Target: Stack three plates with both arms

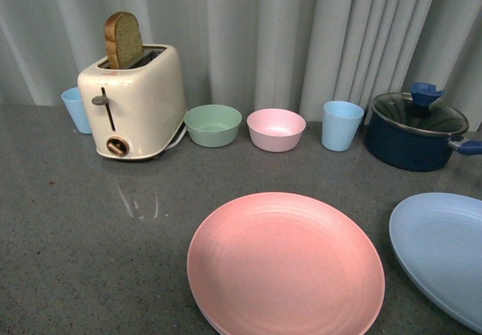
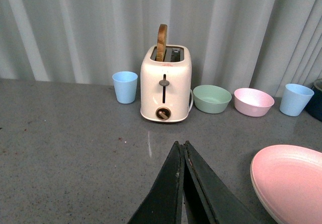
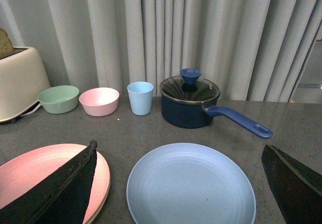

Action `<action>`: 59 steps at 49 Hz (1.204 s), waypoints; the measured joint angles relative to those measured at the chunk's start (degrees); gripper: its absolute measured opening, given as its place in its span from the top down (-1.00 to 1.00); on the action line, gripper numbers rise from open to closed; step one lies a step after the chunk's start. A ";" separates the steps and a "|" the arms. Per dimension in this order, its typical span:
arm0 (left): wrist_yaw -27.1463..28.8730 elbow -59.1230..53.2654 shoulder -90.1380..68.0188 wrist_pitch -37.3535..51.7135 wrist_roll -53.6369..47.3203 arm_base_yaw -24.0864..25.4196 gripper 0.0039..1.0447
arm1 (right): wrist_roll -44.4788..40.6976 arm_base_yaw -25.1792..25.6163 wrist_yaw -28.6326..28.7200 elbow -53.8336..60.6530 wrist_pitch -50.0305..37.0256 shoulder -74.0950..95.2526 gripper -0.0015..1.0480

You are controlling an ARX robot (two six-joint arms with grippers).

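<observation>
1. Stack status: the pink plate is lying at the near centre of the tabletop. A pale rim, judged to be the beige plate, is showing just under its near-left edge. Two of the three plates are therefore appearing to be stacked already.
2. Remaining work: the light blue plate is lying flat on the tabletop to the right of the stack, near it but not touching. It is waiting to go onto the pink plate, and this is judged to be the last step.
3. Left pincer: its two black fingers are pressing together with no gap and are gripping nothing. It is hovering over bare tabletop to the left of the stack and pointing toward the toaster.
4. Right pincer: its fingers are standing wide apart and are holding nothing. The light blue plate is lying between them in the right wrist view, so this arm is judged to be the one placed to take that plate.
5. View differences:
   - The front view is showing neither pincer, but it is showing the strip of bare tabletop between the stack and the light blue plate.
   - Only the left wrist view is showing the closed left fingers.
   - Only the right wrist view is showing most of the outline of the light blue plate, which the front view is cutting off at its edge. It is also showing the full handle of the dark blue pot
</observation>
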State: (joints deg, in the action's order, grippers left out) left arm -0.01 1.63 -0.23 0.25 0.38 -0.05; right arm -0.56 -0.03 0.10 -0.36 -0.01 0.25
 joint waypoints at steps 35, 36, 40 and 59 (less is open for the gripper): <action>0.02 0.00 0.04 -0.22 0.02 0.00 -0.76 | 0.00 0.00 -0.02 0.00 0.00 0.00 -0.85; 0.02 0.00 0.04 -0.22 0.02 0.00 -0.80 | -0.02 0.00 -0.02 0.00 0.00 0.00 -0.85; 0.02 0.00 0.04 -0.22 -0.07 0.00 -0.88 | -0.02 0.00 -0.02 0.00 0.00 0.00 -0.85; 0.00 0.00 0.13 -0.22 -0.04 0.00 -0.87 | 9.27 16.13 4.70 -15.63 -3.82 39.21 -0.85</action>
State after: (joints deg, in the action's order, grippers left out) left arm -0.01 1.63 -0.10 0.03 0.34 -0.05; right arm 8.71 16.10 4.80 -15.99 -3.84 39.46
